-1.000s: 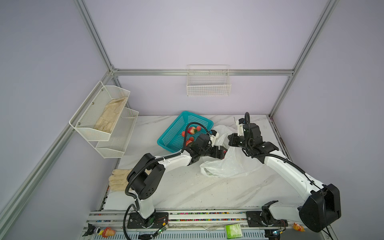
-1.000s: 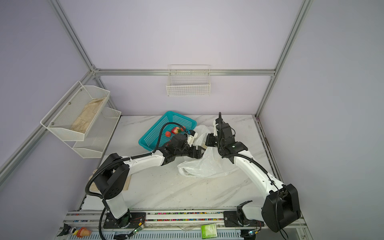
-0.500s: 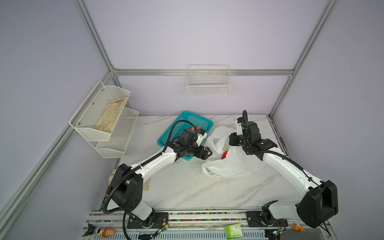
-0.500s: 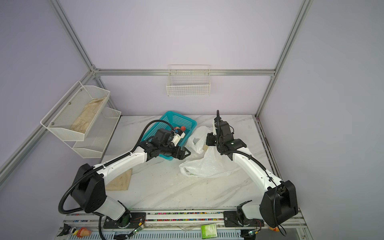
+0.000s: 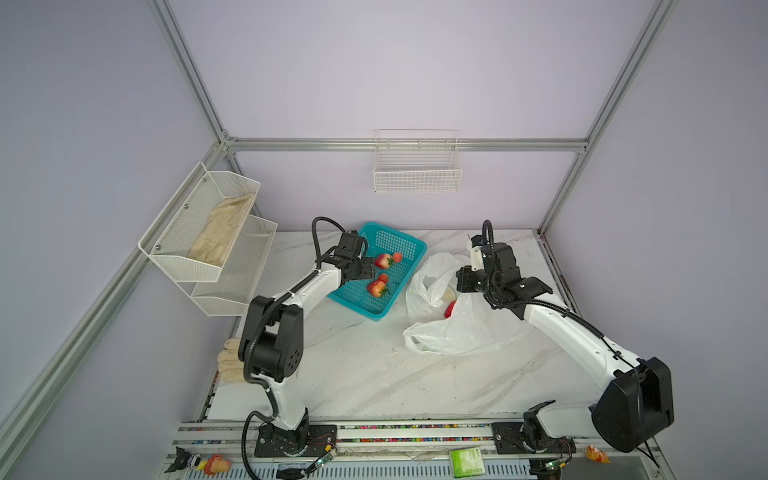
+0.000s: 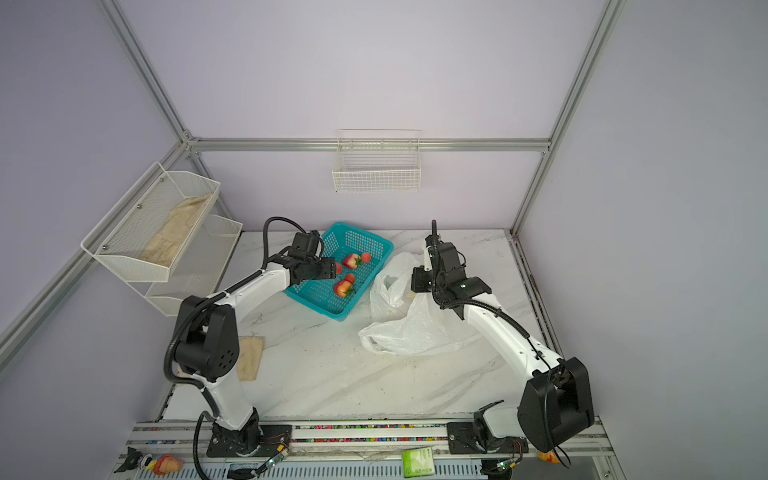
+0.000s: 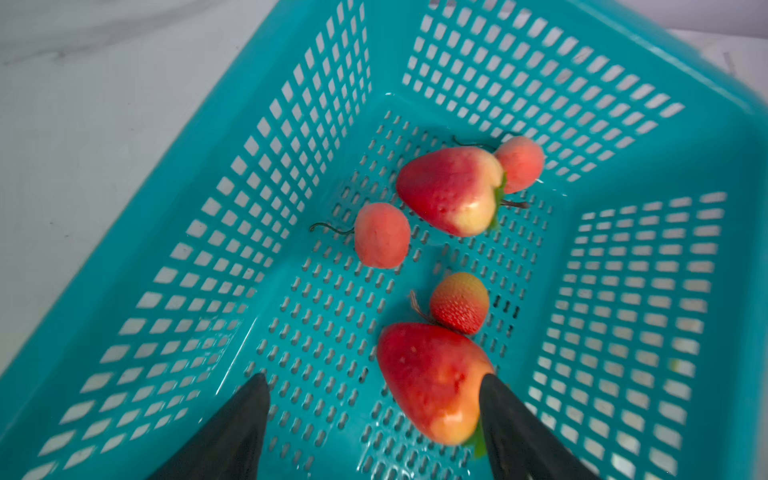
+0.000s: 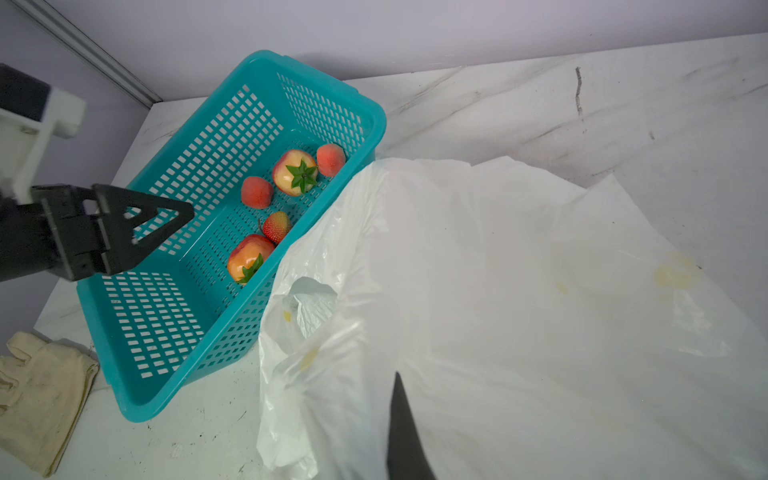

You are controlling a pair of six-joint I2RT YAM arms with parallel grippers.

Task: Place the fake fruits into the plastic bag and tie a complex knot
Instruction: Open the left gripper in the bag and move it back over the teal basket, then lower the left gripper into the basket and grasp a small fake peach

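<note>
Five red-pink fake fruits (image 7: 451, 191) loose in the teal basket (image 5: 376, 316), another showing red inside the crumpled translucent white plastic bag (image 5: 465, 332), just right of it on the worktop (image 5: 374, 374)

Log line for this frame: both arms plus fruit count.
left gripper: open over teal basket, at big strawberry | right gripper: shut on plastic bag | basket: five fake fruits | bag: one red fruit seen

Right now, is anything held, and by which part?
The right gripper pinches the plastic bag at its mouth rim. The left gripper holds nothing; its jaws stand open over a strawberry in the basket.
</note>
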